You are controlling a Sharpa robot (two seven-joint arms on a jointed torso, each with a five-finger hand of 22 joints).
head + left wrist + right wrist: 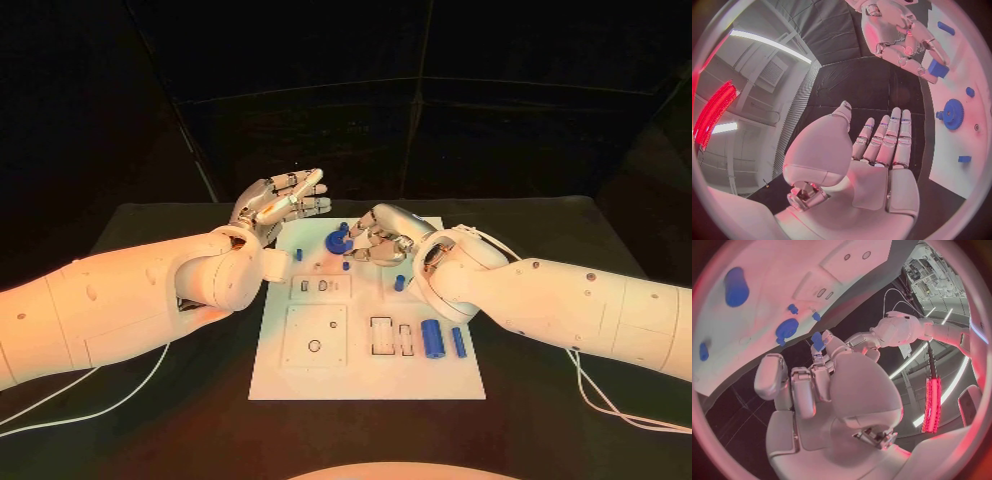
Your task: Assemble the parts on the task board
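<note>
The white task board [361, 375] lies in the middle of the black table. My right hand [382, 240] hovers over the board's far end and pinches a small blue block [937, 68] at its fingertips; the right wrist view shows the block [819, 340] too. Just left of that hand a blue gear [339, 240] sits on the board. My left hand [281, 205] is raised beside the board's far left corner, fingers straight, holding nothing. A blue cylinder [431, 338] and a thin blue bar [459, 342] lie on the board's right side.
Small blue pegs [299, 254] stand near the gear. The near half of the board carries a square inset [315, 335] and rectangular slots [382, 335]. White cables [613, 405] trail on the table at both front sides.
</note>
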